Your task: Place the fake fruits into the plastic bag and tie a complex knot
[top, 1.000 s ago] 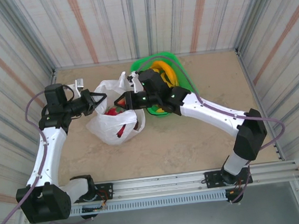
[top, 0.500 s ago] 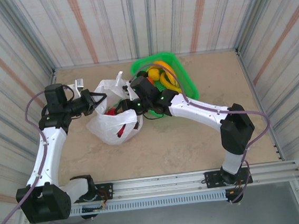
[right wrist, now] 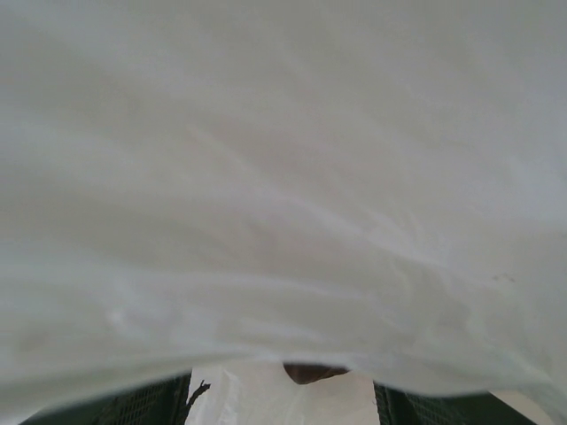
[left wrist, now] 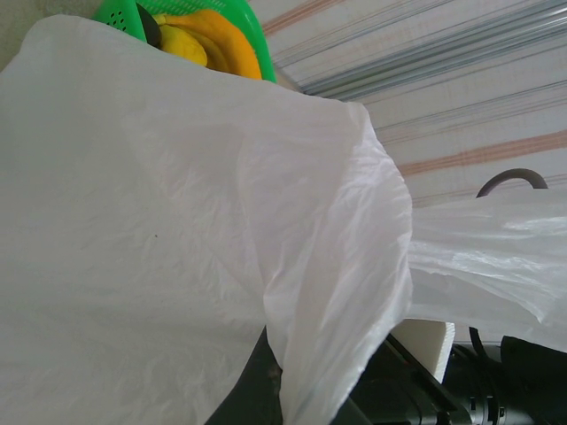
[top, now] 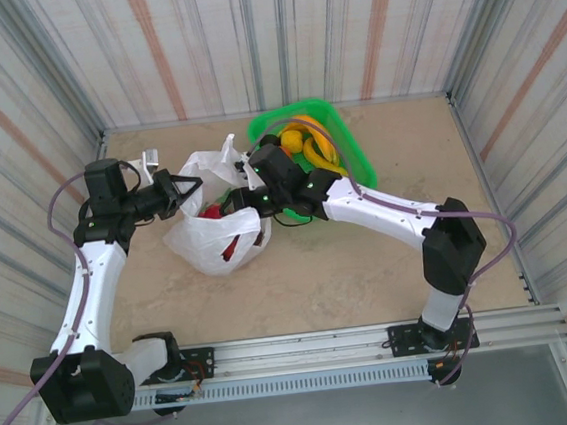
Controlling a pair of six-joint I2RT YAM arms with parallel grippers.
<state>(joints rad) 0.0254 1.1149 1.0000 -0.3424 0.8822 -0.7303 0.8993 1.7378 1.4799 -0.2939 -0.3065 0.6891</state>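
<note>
The left gripper is clenched on the plastic bag at its left rim, holding the mouth up. The right gripper sits in that mouth, and I cannot tell its grip. Red fruit lies inside, and bananas wait in the green basket just beyond. The right arm should lift out straight, without snagging the film.

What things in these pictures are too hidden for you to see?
- How many fake fruits lie in the plastic bag: top view, film and the right gripper cover most.
- Whether the right gripper holds anything: right wrist view, bag film drapes over its tips.
- Where the left gripper pinches the bag: left wrist view, film hangs over it.
- Part of the green basket beside the bananas: top view, the right arm crosses it.
</note>
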